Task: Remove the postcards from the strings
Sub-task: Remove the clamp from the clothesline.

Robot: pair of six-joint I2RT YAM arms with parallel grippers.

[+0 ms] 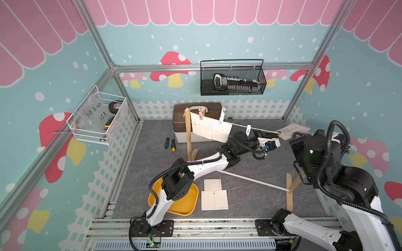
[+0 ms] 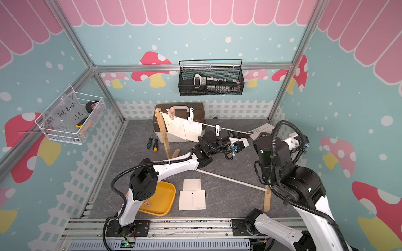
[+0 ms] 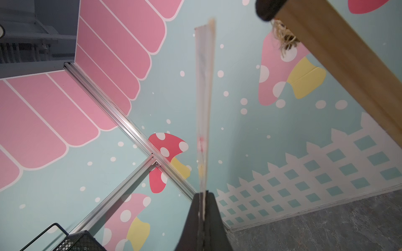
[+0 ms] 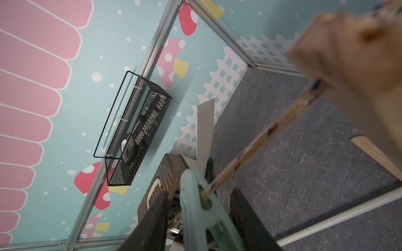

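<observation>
Here the left gripper clamps a thin cream-white postcard, likely against dropping, while the right gripper, jaws parted, straddles a mint plastic peg on beige twine.

Mushroom-print teal walls, grey marbled floor, aluminium frame

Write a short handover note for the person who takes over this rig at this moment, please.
Left gripper: shut on one postcard beside the string.
Right gripper: open, jaws either side of the teal peg on the string.
Done: two postcards lie on the table beside the yellow tray.
Left to do: free that postcard, then the two hanging postcards near the toolbox.
</observation>
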